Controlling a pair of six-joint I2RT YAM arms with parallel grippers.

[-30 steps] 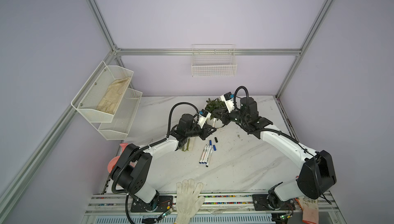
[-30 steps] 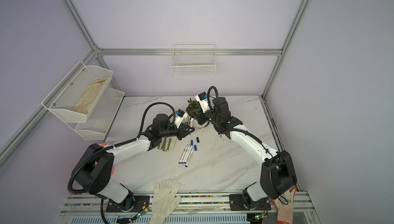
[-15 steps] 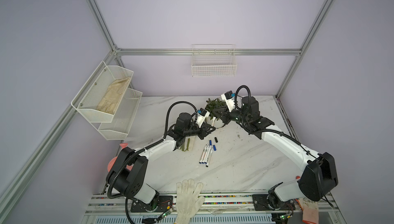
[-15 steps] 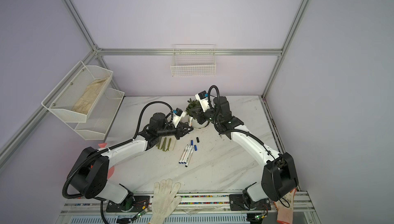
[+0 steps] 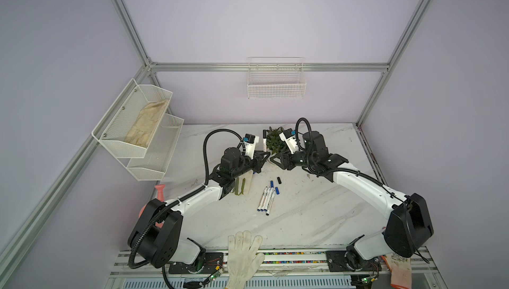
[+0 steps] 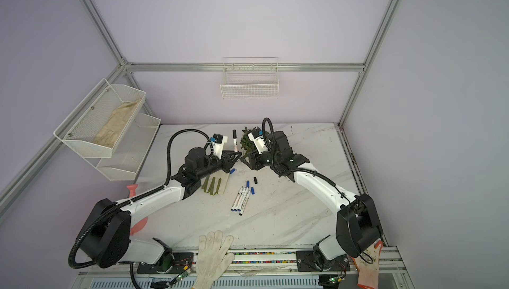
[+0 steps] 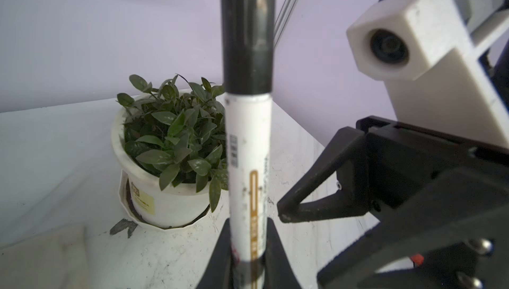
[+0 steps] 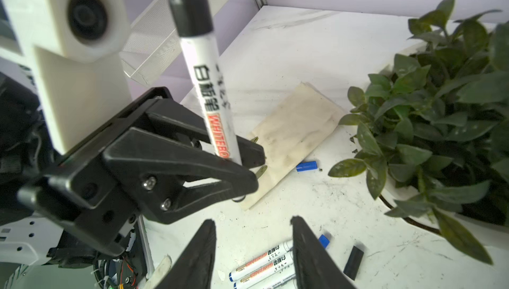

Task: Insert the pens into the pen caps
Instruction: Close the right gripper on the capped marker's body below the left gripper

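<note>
My left gripper (image 5: 265, 156) (image 7: 249, 227) is shut on the lower barrel of a white pen (image 5: 264, 141) (image 7: 249, 163) and holds it upright. A black pen cap (image 7: 248, 26) (image 8: 190, 1) sits on the pen's top end. My right gripper (image 5: 275, 161) (image 8: 252, 220) stands open and empty just right of the pen, its fingers apart from it. Several more pens (image 5: 265, 199) (image 8: 264, 265) lie side by side mid-table. Loose caps lie near them: blue ones (image 5: 271, 183) (image 5: 277, 190) (image 8: 306, 166) and a black one (image 5: 279, 180) (image 8: 354, 262).
A potted plant (image 5: 275, 141) stands right behind both grippers. A beige cloth (image 8: 294, 125) with olive strips (image 5: 239, 187) lies under the left arm. A white glove (image 5: 243, 257) hangs over the front edge. A mesh shelf (image 5: 137, 130) is on the left wall, a wire basket (image 5: 276, 81) on the back wall.
My right gripper has opened, let go of the black cap and moved a little down and toward the front. The capped pen stays upright in the left gripper.
</note>
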